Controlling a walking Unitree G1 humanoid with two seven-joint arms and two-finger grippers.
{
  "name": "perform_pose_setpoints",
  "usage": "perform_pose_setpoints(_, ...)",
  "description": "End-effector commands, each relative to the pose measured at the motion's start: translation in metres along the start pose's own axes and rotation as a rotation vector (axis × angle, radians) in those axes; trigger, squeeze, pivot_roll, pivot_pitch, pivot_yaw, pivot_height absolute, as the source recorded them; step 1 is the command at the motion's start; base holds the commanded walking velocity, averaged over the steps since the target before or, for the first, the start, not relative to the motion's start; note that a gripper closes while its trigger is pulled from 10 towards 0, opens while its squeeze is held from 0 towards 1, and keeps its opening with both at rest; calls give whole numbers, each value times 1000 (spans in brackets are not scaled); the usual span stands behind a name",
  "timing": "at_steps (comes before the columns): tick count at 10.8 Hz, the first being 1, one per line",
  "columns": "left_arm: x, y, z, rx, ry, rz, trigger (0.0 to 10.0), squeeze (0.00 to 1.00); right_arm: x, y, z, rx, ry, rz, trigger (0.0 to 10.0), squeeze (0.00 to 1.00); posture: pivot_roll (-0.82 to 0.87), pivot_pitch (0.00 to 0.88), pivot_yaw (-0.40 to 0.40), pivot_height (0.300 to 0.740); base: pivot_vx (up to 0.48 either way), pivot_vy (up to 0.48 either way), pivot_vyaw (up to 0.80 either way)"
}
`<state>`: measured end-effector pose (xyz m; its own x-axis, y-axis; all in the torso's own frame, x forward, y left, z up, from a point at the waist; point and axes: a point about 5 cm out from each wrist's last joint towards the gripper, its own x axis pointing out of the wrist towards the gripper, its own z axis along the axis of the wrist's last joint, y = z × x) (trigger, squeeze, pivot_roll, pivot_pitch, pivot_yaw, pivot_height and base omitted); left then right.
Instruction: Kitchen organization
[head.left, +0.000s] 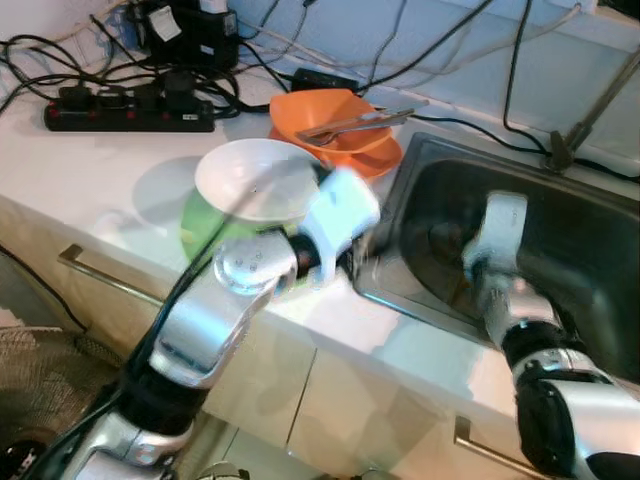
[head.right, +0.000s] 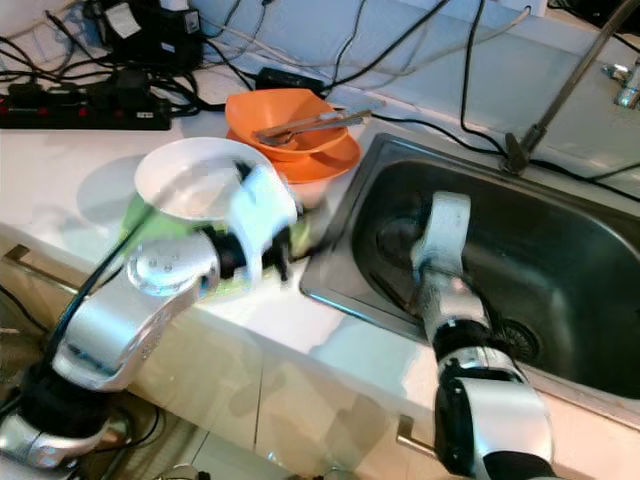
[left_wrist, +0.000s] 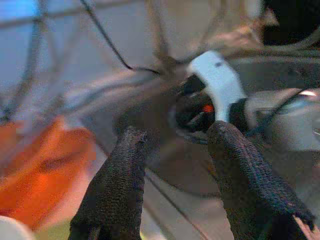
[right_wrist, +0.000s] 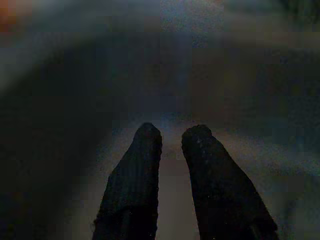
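A white bowl (head.left: 255, 180) is stacked on a green dish (head.left: 198, 228) on the white counter (head.left: 90, 170). Behind them an orange bowl (head.left: 335, 122) holding metal utensils (head.left: 355, 122) rests on an orange plate (head.left: 375, 160). My left arm reaches across in front of the white bowl. Its gripper (left_wrist: 175, 137) is open and empty at the sink's left rim, pointing over the basin. My right arm reaches down into the steel sink (head.left: 560, 250). In the dark right wrist view, the right gripper (right_wrist: 172, 132) shows a narrow gap and nothing between its fingers.
A black power strip (head.left: 125, 112) and many cables lie along the back of the counter. The tap's pipe (head.right: 560, 90) rises behind the sink. Cabinet handles (head.left: 100, 272) run below the counter's front edge.
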<state>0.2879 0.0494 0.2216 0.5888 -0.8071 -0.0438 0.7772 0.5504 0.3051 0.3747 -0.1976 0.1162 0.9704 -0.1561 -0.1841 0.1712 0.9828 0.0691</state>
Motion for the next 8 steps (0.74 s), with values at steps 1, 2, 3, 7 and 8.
perform_pose_setpoints(1,1,10,4,16,-22,79,10000,0,1,8,22,44,-117,62,10000,0,44,48,-145,740,0,0,0)
perform_pose_setpoints(2,-1,25,10,21,-60,203,10000,0,-3,24,36,103,-222,157,10000,0,44,48,-144,740,0,0,0)
perform_pose_setpoints(3,-6,40,14,12,-86,314,10000,0,-7,33,37,118,-258,217,10000,0,44,48,-144,740,0,0,0)
perform_pose_setpoints(7,-60,114,7,-58,-8,749,10000,1000,-18,49,12,118,-215,298,10000,0,58,49,-138,740,0,0,0)
perform_pose_setpoints(8,-73,122,2,-57,32,791,10000,1000,-20,51,9,119,-207,310,10000,0,66,48,-139,740,0,0,0)
